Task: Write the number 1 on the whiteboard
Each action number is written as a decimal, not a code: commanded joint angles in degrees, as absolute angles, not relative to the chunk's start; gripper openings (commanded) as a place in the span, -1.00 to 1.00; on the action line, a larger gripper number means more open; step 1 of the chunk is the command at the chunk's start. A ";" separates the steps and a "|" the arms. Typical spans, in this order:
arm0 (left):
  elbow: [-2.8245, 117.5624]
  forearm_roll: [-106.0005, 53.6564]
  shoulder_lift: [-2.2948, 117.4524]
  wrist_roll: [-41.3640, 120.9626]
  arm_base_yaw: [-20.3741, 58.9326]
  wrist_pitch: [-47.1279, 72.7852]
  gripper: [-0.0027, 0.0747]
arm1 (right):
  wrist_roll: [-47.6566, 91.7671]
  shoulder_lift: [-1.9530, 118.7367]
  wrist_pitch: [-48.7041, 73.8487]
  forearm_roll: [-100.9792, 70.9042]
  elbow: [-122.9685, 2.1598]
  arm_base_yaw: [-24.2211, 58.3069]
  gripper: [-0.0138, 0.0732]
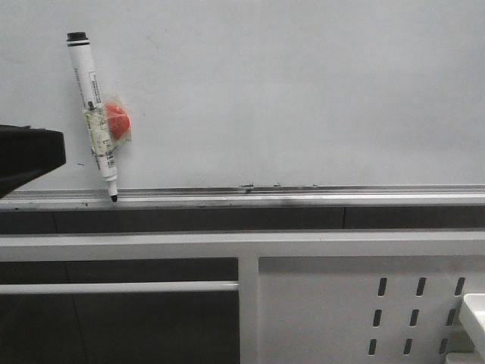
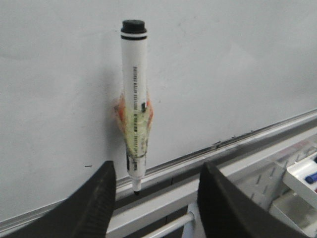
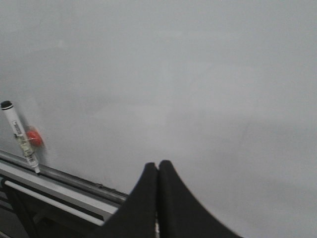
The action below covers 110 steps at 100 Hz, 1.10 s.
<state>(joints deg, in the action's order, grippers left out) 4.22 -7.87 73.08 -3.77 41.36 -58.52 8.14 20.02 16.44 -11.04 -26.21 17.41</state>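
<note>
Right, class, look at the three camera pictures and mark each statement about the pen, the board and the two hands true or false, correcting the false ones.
1. The marker pen leans against the whiteboard, tip down on the ledge rail. True.
2. The number 1 is already drawn. False: no stroke shows on the board.
3. The left hand grips the pen. False: it is open, and the pen stands free between its fingers.
4. The right hand is shut. True.
5. An orange-red object sits behind the pen. True.
</note>
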 commanded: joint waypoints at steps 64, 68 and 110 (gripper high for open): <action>16.01 -13.53 93.96 -11.01 42.34 -78.00 -0.06 | 8.58 20.86 8.62 -11.24 -28.13 19.18 -0.84; 16.86 -13.65 94.44 -10.89 42.34 -78.00 -0.06 | 8.58 20.86 8.19 -11.24 -28.13 19.18 -0.84; 16.70 -11.80 95.79 -10.89 42.34 -78.00 -0.98 | 8.58 20.86 8.04 -11.24 -28.22 19.18 -0.84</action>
<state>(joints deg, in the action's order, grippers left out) 16.81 -13.11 97.29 -10.54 42.23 -64.98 8.27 20.02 11.39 -11.07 -26.21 19.15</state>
